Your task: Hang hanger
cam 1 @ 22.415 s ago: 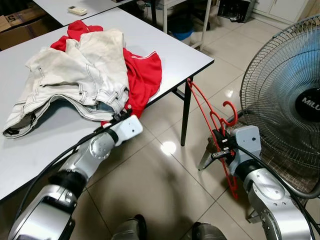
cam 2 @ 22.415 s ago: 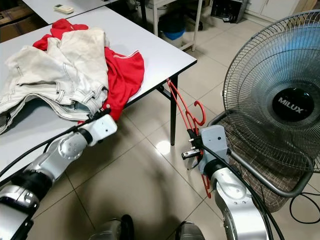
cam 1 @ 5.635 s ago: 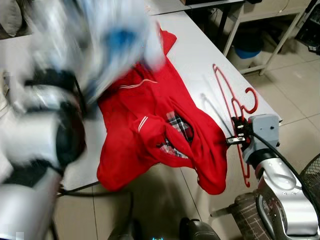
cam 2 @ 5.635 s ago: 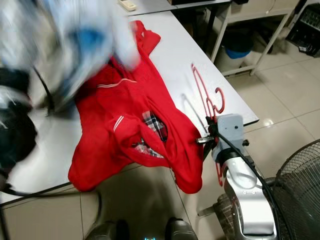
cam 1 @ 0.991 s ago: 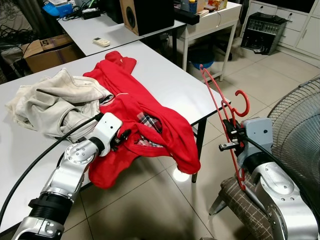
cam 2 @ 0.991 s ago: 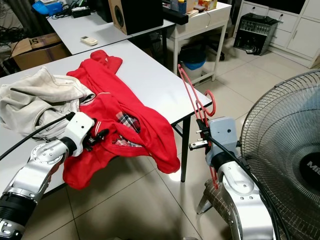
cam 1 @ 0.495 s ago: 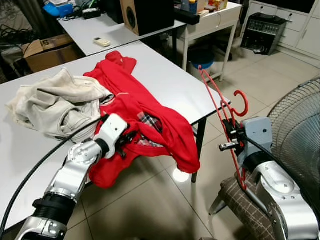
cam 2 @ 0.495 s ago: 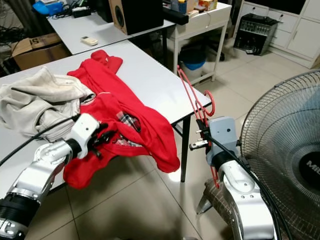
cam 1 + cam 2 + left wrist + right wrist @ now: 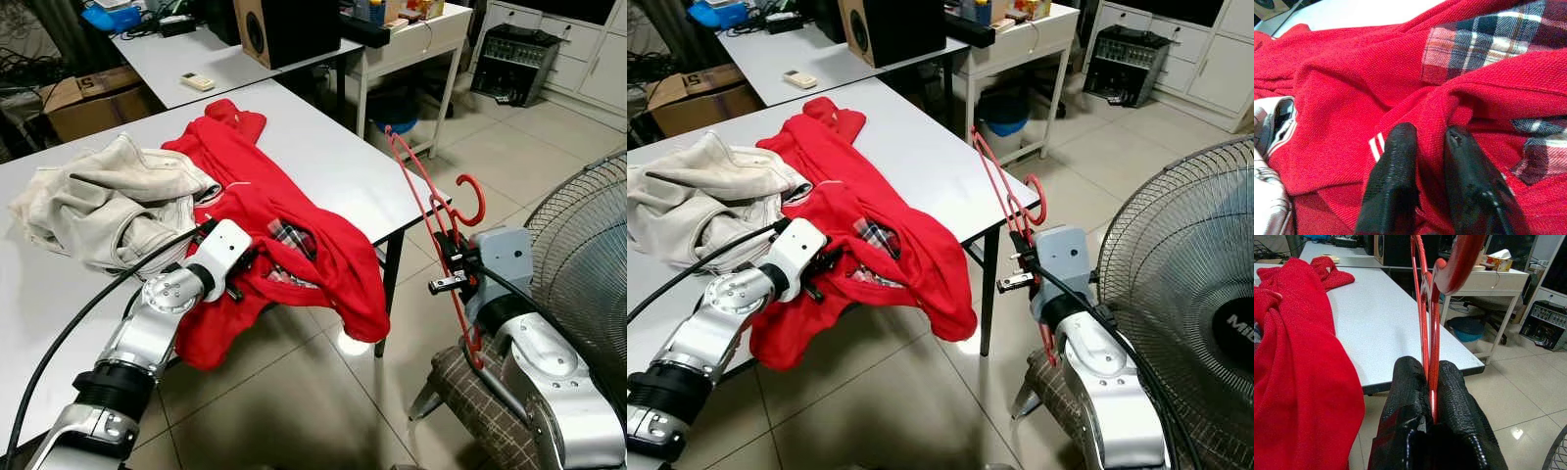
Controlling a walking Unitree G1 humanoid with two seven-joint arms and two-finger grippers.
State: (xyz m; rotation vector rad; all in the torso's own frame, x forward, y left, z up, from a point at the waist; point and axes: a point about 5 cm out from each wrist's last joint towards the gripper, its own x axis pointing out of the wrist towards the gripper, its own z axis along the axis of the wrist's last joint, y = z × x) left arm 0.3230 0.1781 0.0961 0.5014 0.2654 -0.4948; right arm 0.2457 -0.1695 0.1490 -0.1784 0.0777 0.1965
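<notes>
A red plastic hanger (image 9: 428,204) stands upright beside the white table's (image 9: 338,166) right corner, hook toward the fan. My right gripper (image 9: 453,264) is shut on its lower bar, and the right wrist view shows the bars pinched between the fingers (image 9: 1408,391). A red garment (image 9: 294,235) with a plaid lining lies across the table and droops over its front edge. My left gripper (image 9: 238,274) is at the garment's collar. In the left wrist view that gripper (image 9: 1425,147) is shut on a fold of the red cloth (image 9: 1342,88).
Cream jeans (image 9: 108,201) lie heaped on the table left of the red garment. A large floor fan (image 9: 588,255) stands at the right, a woven seat (image 9: 490,411) below my right arm. Behind are a second table with a remote (image 9: 199,82), a speaker (image 9: 284,29) and a cardboard box (image 9: 88,93).
My left gripper has moved from the cream jeans to the red garment at the collar. The right arm and hanger have also moved.
</notes>
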